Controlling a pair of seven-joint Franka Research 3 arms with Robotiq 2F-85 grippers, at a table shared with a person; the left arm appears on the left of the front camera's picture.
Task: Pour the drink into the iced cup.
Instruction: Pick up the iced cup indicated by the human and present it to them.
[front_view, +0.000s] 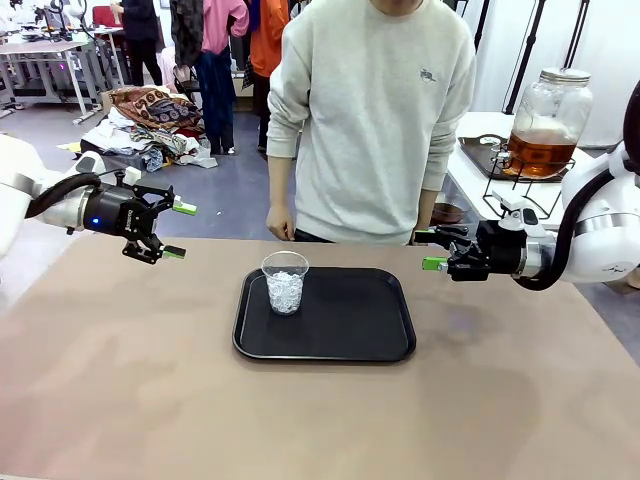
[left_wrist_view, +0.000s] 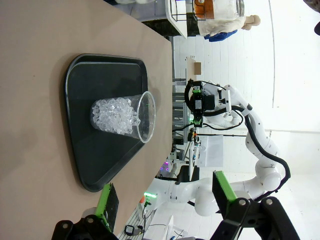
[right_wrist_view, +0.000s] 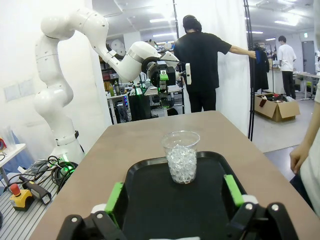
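The iced cup (front_view: 285, 282) is standing upright on the black tray (front_view: 330, 345), mouth up and long axis vertical. It is sitting between and below the left gripper (front_view: 180, 231) and right gripper (front_view: 428, 250), both spread wide and empty. The drink (front_view: 538, 152) is sitting in an upright jar (front_view: 552, 100) beyond the right gripper.
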